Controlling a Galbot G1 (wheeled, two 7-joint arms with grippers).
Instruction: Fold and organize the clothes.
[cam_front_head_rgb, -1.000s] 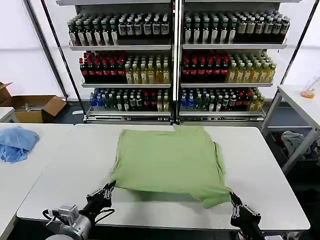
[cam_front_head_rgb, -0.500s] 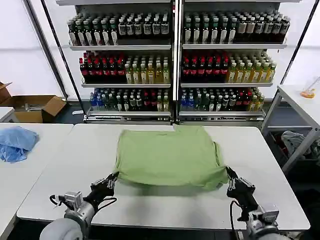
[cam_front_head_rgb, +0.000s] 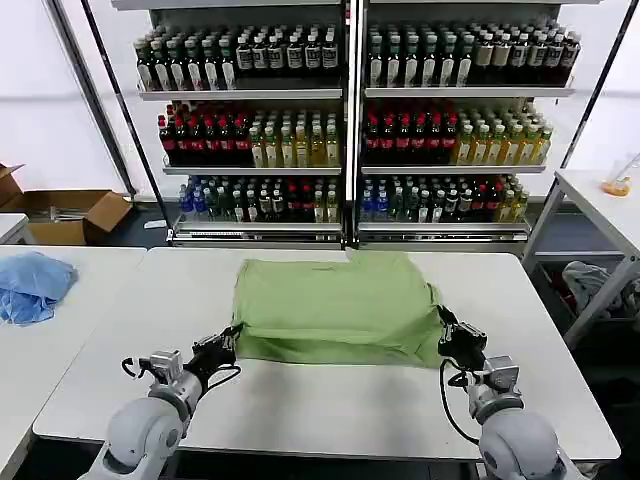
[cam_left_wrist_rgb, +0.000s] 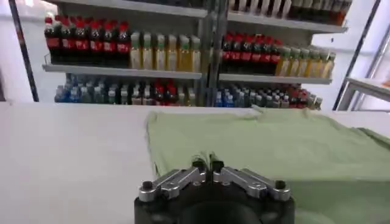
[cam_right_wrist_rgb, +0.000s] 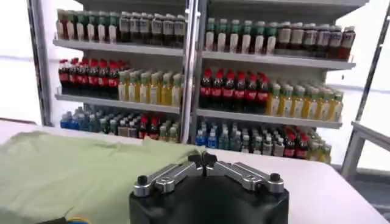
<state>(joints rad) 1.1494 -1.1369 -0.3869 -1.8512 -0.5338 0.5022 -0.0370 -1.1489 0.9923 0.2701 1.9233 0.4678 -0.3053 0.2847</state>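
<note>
The clothes are one light green shirt (cam_front_head_rgb: 335, 305) lying print-side down in the middle of the white table (cam_front_head_rgb: 330, 410), its near hem lifted and drawn back from the front edge. My left gripper (cam_front_head_rgb: 230, 340) is shut on the hem's near left corner. My right gripper (cam_front_head_rgb: 445, 322) is shut at the near right corner. In the left wrist view the shirt (cam_left_wrist_rgb: 274, 143) spreads beyond the left gripper (cam_left_wrist_rgb: 208, 164), with fabric pinched at the tips. In the right wrist view the shirt (cam_right_wrist_rgb: 73, 170) lies to one side of the right gripper (cam_right_wrist_rgb: 202, 159), its edge reaching the tips.
A crumpled light blue cloth (cam_front_head_rgb: 30, 285) lies on the neighbouring table at the left. Shelves of bottles (cam_front_head_rgb: 350, 120) stand behind the table. A cardboard box (cam_front_head_rgb: 75, 215) sits on the floor at the left, and a grey-teal cloth (cam_front_head_rgb: 590, 280) lies under the side table at the right.
Both grippers have moved away from the table's front edge toward the shelves, carrying the shirt's near hem with them. The visible shirt is shorter front to back.
</note>
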